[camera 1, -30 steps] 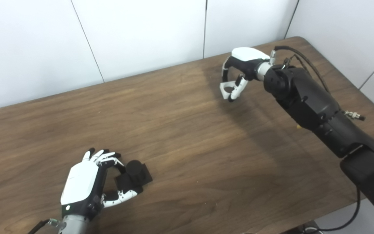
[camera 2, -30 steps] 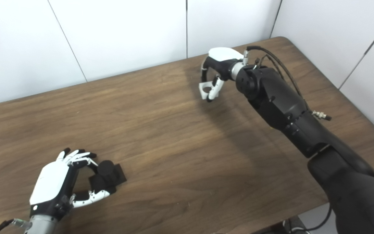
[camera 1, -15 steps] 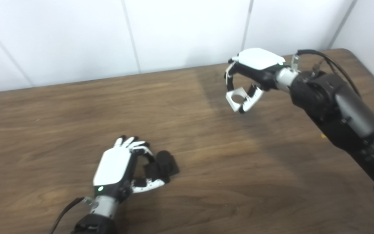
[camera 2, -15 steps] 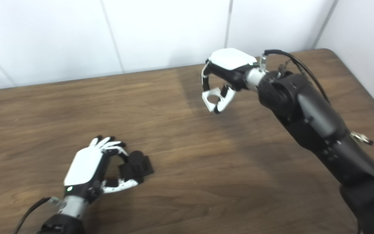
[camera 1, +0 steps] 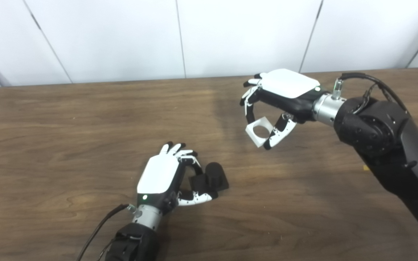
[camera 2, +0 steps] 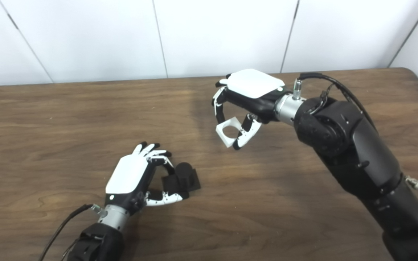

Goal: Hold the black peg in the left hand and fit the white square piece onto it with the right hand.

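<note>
black peg (camera 1: 210,177), white square piece (camera 1: 258,131), brown wood-grain table (camera 1: 67,119)

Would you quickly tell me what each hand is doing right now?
Left hand: shut on the black peg, low at the table.
Right hand: shut on the white square piece, held in the air.

The camera view shifts. The right hand (camera 1: 278,98) now carries the white square piece (camera 1: 258,130) closer to the black peg (camera 1: 212,175), toward 7 o'clock.
</note>
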